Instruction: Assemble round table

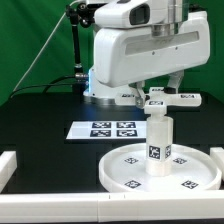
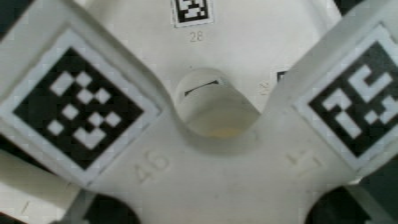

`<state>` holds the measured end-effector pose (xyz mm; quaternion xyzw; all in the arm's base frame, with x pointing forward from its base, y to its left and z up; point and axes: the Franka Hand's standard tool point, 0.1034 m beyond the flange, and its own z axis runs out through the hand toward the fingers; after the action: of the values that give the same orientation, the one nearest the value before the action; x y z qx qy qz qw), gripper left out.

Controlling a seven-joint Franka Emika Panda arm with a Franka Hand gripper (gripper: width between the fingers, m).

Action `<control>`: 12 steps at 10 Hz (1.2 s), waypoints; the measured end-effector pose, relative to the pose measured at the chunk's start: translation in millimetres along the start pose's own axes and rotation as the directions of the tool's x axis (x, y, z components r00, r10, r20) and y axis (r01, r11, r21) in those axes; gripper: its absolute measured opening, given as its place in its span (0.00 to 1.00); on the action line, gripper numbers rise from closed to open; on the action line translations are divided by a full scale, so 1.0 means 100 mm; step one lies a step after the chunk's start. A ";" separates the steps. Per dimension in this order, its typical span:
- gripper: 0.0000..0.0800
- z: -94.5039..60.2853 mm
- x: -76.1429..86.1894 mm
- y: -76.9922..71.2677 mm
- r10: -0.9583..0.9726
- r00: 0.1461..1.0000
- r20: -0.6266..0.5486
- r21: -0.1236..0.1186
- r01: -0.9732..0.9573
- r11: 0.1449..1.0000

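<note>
The large rimmed round disc (image 1: 190, 180) lies flat on the black table at the exterior view's front right. The short thick cylinder leg (image 1: 158, 145) stands upright at its centre. The cross-shaped base (image 1: 163, 99) sits level on the top of the leg, no visible gap between them. My gripper (image 1: 160, 90) is shut on it from above. In the wrist view the cross-shaped base (image 2: 214, 160) fills the picture, with tagged arms and a central socket. My gripper (image 2: 217, 208) is mostly hidden behind it, and the leg and disc show between the arms.
The marker board (image 1: 110, 129) lies behind the disc toward the exterior view's left. White border blocks run along the front edge (image 1: 60, 207) and the left side (image 1: 8, 165). The arm's white body (image 1: 125, 55) stands behind the work area.
</note>
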<state>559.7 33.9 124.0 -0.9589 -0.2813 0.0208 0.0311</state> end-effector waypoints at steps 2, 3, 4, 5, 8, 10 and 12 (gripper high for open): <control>0.56 0.00 0.01 0.00 -0.001 1.000 -0.004 -0.002 0.001 1.000; 0.56 0.00 0.00 0.00 -0.001 1.000 -0.005 -0.003 0.001 1.000; 0.56 0.00 -0.01 -0.01 -0.001 1.000 -0.004 -0.003 0.001 1.000; 0.56 0.00 -0.03 -0.03 -0.001 1.000 -0.002 -0.002 0.001 1.000; 0.56 0.02 -0.04 -0.07 -0.003 1.000 0.003 0.001 0.003 1.000; 0.56 0.06 -0.04 -0.08 -0.005 1.000 0.008 0.005 0.005 1.000; 0.56 0.11 -0.06 -0.08 -0.004 1.000 0.014 0.009 0.004 1.000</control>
<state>550.2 37.6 114.1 -0.9580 -0.2832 0.0286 0.0334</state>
